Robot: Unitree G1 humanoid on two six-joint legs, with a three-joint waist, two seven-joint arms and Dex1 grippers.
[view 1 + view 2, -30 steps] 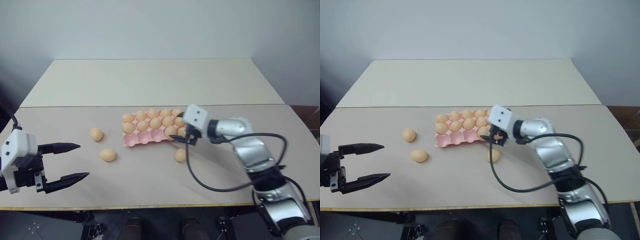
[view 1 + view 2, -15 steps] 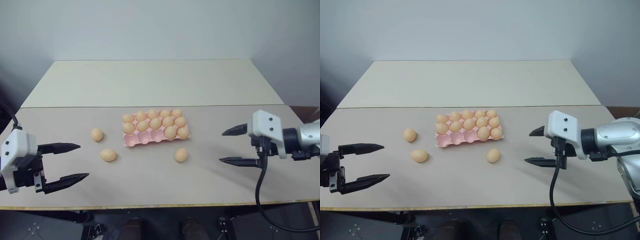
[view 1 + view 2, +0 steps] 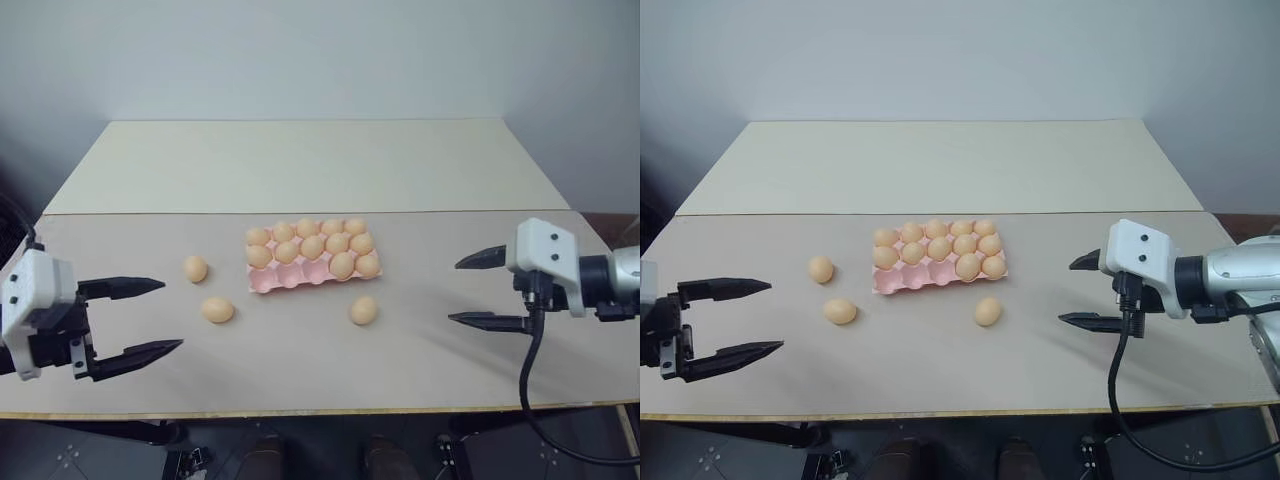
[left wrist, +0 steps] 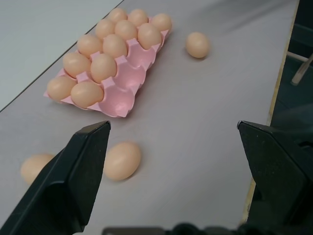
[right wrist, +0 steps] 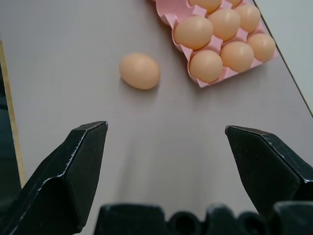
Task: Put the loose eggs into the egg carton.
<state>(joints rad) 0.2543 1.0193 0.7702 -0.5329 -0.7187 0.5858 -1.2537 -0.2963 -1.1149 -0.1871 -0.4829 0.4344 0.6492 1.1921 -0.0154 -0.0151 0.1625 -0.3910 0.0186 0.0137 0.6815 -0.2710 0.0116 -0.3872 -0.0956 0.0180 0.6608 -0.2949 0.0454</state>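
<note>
Eggs (image 3: 217, 310) lie loose beside carton (image 3: 290, 279); both end effectors (image 3: 135, 317) (image 3: 478, 289) spread apart, empty.

Soft, even light, faint shadows; wrist views slightly soft.

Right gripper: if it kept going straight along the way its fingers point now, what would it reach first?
Probably the lone egg lying on the table just in front of the egg carton. The open right gripper aims roughly that way, with bare tabletop between; depth is hard to judge.
</note>
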